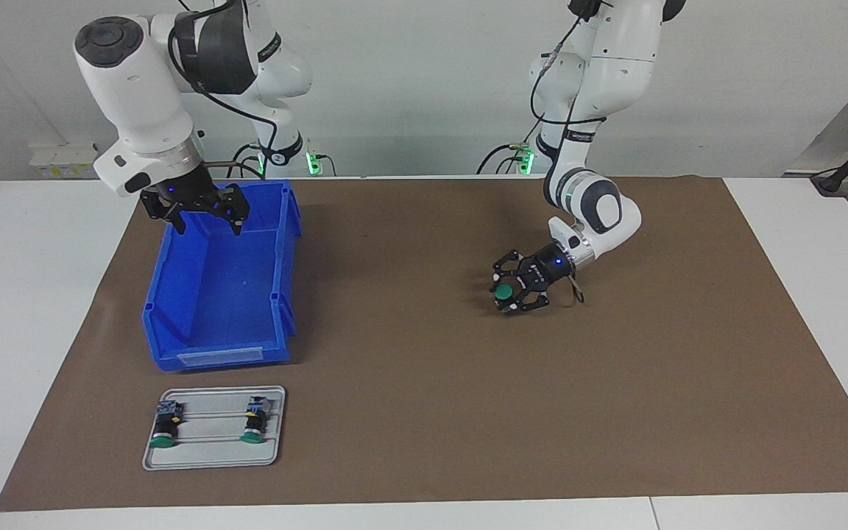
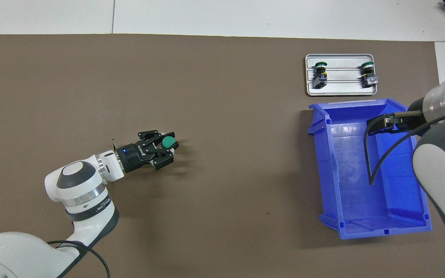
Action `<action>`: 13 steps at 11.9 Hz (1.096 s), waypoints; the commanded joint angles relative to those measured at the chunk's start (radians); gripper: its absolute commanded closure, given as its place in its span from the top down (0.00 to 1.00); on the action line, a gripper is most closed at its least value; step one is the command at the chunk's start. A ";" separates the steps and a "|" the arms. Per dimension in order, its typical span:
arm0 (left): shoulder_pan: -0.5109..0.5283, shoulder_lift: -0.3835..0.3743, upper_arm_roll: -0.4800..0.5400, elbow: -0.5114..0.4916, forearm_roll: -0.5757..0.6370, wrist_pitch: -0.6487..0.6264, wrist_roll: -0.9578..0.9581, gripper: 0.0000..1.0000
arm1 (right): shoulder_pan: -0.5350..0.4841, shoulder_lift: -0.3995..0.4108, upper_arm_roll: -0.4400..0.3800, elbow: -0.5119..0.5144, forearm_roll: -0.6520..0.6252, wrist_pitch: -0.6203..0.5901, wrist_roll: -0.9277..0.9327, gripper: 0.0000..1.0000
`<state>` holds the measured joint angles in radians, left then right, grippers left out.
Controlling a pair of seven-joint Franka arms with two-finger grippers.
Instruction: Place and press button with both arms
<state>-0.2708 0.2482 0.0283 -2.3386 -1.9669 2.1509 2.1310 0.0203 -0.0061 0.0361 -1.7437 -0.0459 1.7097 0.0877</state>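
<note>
Left gripper (image 1: 506,292): low over the bare brown mat (image 1: 424,412) toward the left arm's end of the table, lying almost level, fingers clamped on the button (image 1: 502,291)
Button: green cap shows between the fingers, body hidden in the grip; whether it touches the mat cannot be told
Right gripper (image 1: 205,215): waits over the end of the blue bin (image 1: 210,324) nearest the tray, fingers apart, holding nothing
Step in hand, as I judge it: setting the button down on the mat so the other arm can press the cap
Doing it well: lower until the rear block sits flat, cap turned up or clear of the fingers; keep the grip firm while the press comes, or the small thing will likely skid or tip
Press: bring the right gripper in from above, straight onto the cap, not onto the left fingers
Open room: wide bare mat between the left gripper and the bin; mat edges well apart from the button
Edges to mind: the bin's walls beneath the right gripper; lift clear before crossing
Tray (image 1: 212,460): just beside the bin, farther from the robots, holds two like switches (image 1: 163,429) (image 1: 254,423); leave them
</note>
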 commanded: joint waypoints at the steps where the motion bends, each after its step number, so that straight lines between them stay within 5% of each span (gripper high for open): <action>1: -0.010 -0.015 0.010 -0.030 -0.024 0.001 0.023 0.17 | -0.006 -0.029 0.004 -0.037 -0.005 0.025 0.014 1.00; 2: -0.010 -0.015 0.012 -0.031 -0.023 0.004 0.023 0.27 | -0.006 -0.029 0.004 -0.037 -0.005 0.024 0.014 1.00; 10: 0.013 -0.015 0.016 -0.033 -0.010 0.014 0.015 0.36 | -0.006 -0.031 0.004 -0.037 -0.005 0.015 0.012 1.00; 11: 0.013 -0.018 0.015 -0.033 -0.010 0.015 0.015 0.50 | -0.006 -0.031 0.005 -0.037 -0.003 0.015 0.014 1.00; 12: 0.013 -0.023 0.015 -0.033 -0.010 0.035 0.015 0.75 | -0.006 -0.031 0.004 -0.037 -0.005 0.016 0.014 1.00; 13: 0.010 -0.027 0.013 -0.033 -0.010 0.065 0.015 0.80 | -0.006 -0.031 0.005 -0.037 -0.003 0.016 0.014 1.00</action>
<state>-0.2632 0.2474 0.0465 -2.3497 -1.9669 2.1718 2.1314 0.0202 -0.0080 0.0359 -1.7488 -0.0459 1.7097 0.0877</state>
